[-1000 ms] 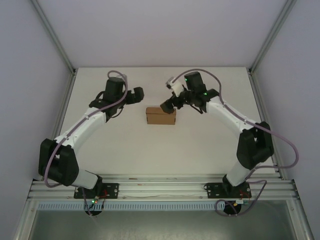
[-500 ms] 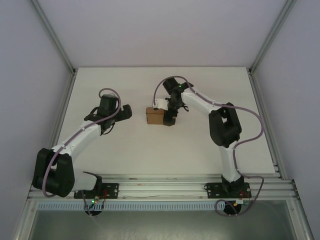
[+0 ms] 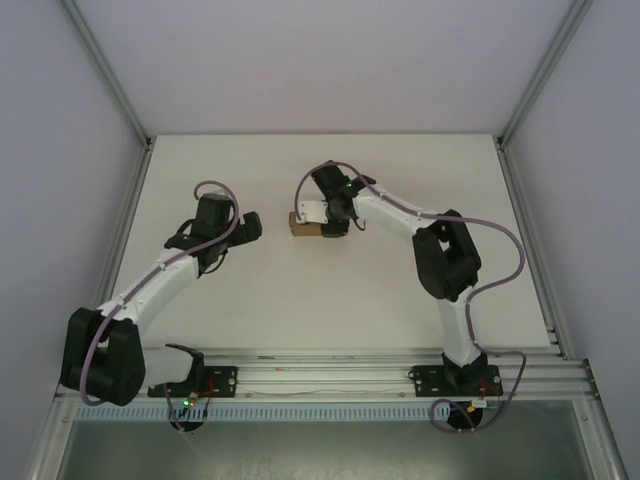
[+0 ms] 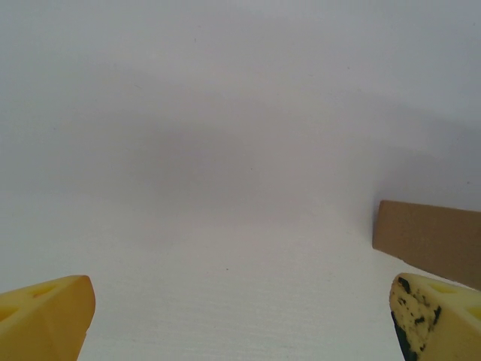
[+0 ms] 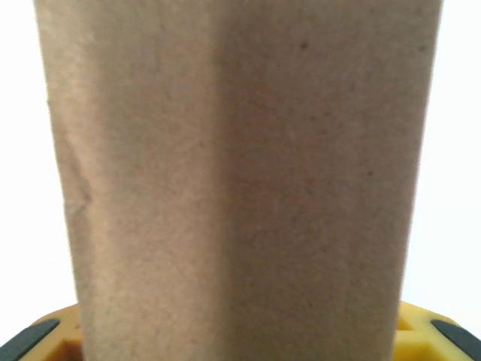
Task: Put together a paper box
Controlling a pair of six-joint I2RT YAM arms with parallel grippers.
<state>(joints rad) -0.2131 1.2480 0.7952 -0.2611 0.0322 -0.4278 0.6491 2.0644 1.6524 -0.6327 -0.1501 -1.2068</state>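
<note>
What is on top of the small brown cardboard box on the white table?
The right arm's black gripper sits over the right end of the box, hiding it. The left end is partly hidden too. Whether it clamps the box cannot be seen.

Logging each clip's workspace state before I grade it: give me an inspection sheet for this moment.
Surface: white table, no marks seen.
Job's things: paper box, brown, folded, mid-table.
Clutter: nothing seen.
Grippers: left gripper open, beside the box and apart from it; right gripper straddling the box, grip cannot be told.
Cables: purple cables looped along both arms.
Surroundings: pale walls, metal frame posts, mounting rail at the near edge.
</note>
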